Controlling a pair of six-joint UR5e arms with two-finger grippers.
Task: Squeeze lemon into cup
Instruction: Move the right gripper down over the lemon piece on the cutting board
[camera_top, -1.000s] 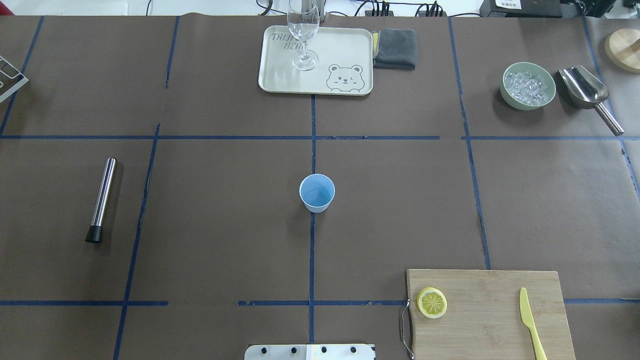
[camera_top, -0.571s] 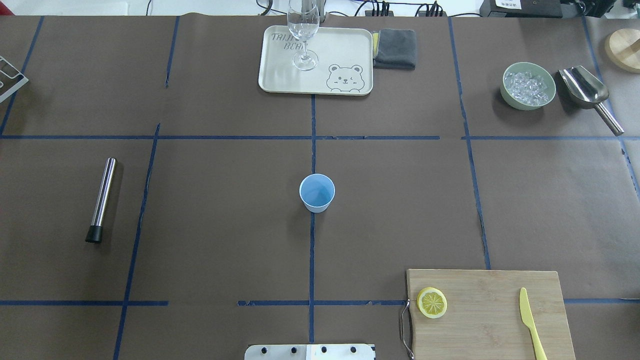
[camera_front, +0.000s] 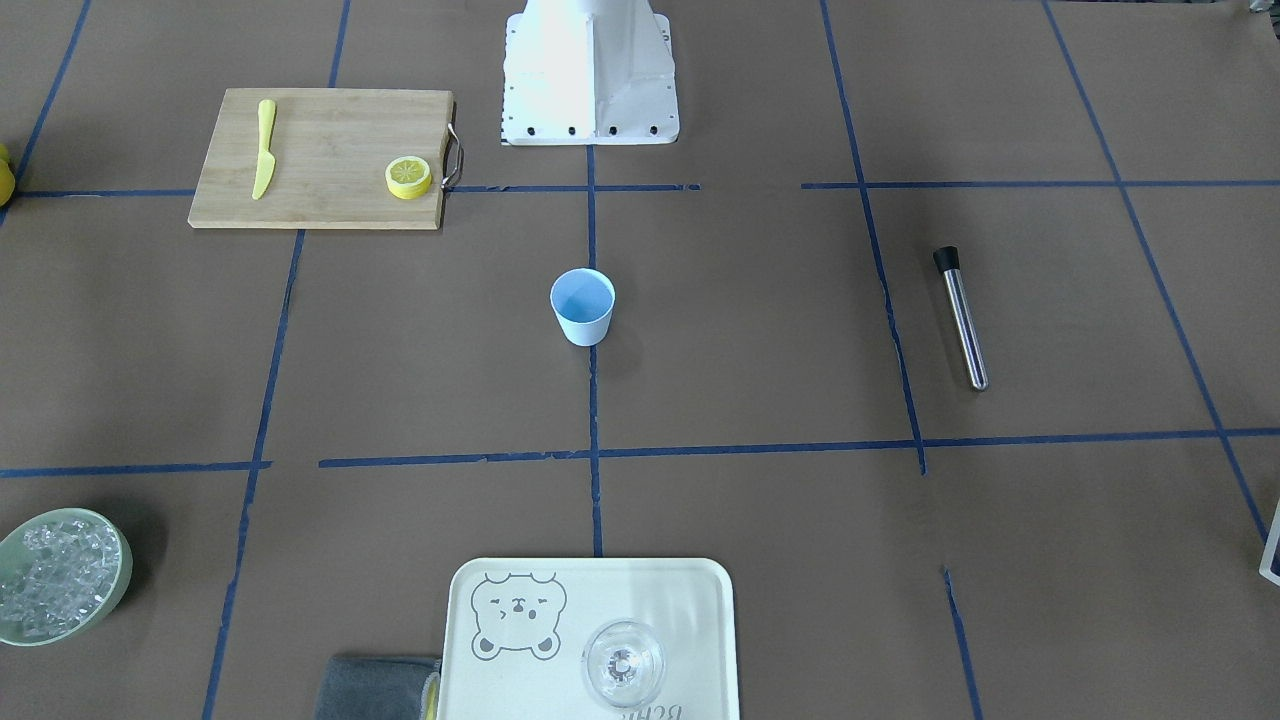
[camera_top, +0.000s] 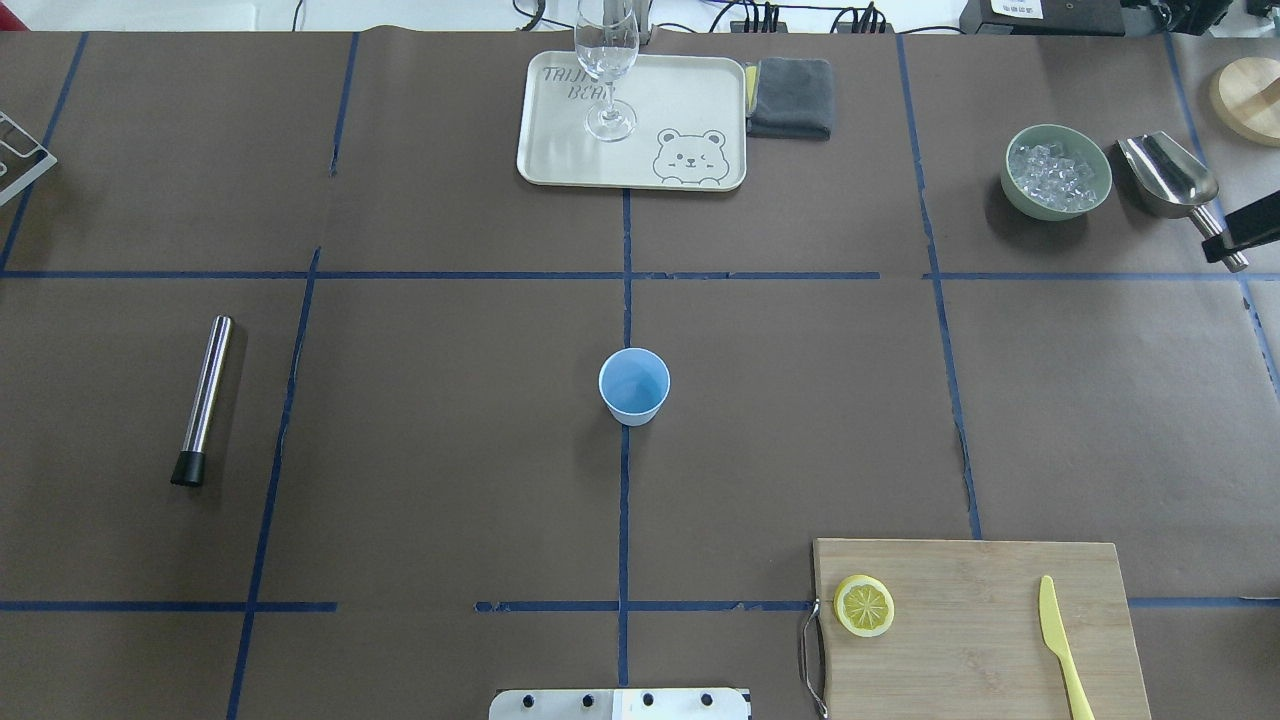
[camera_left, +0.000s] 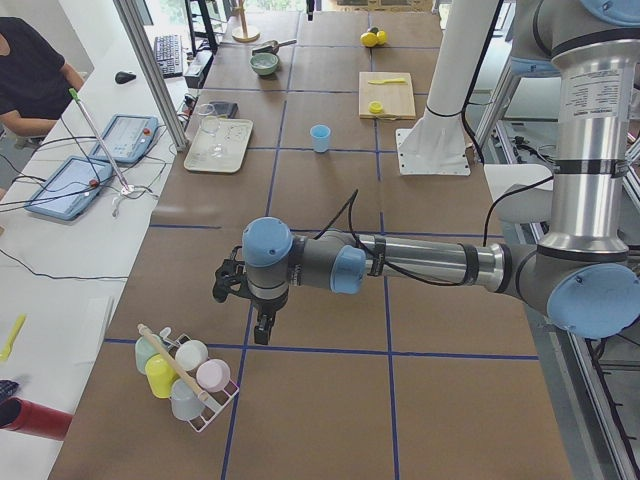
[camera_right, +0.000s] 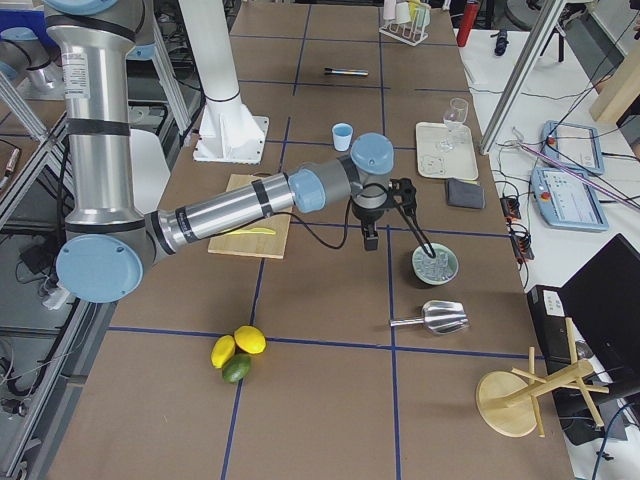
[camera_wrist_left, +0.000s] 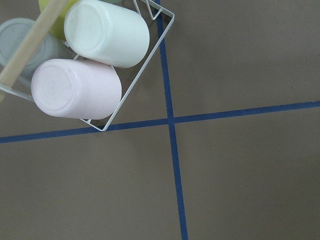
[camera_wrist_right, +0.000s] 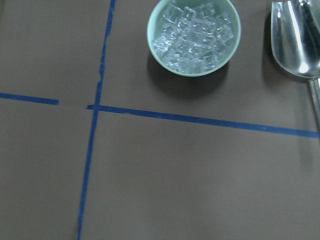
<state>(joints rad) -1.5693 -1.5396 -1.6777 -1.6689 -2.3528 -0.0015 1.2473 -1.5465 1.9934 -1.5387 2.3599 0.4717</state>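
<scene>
The lemon (camera_top: 864, 605) lies cut face up at the left end of a wooden cutting board (camera_top: 980, 650), also seen as the lemon (camera_front: 408, 177) from the front. The light-blue cup (camera_top: 634, 385) stands upright mid-table, the same cup (camera_front: 582, 305) looking empty. My left gripper (camera_left: 222, 285) hovers far off beside a rack of cups; it is open. My right gripper (camera_right: 418, 232) hangs over the ice bowl; only a dark part of that arm (camera_top: 1245, 230) shows overhead, but it is open. Neither gripper is near the lemon or cup.
A yellow knife (camera_top: 1060, 640) lies on the board. A tray (camera_top: 690, 100) with a wine glass (camera_top: 606, 60) and a grey cloth (camera_top: 790, 97) sit at the far edge. The ice bowl (camera_top: 1057, 170), scoop (camera_top: 1170, 175) and steel rod (camera_top: 205, 395) flank the cup.
A dark part of the right arm has come into the overhead view at the right edge, over the scoop's handle. The lemon and cup have not moved.
</scene>
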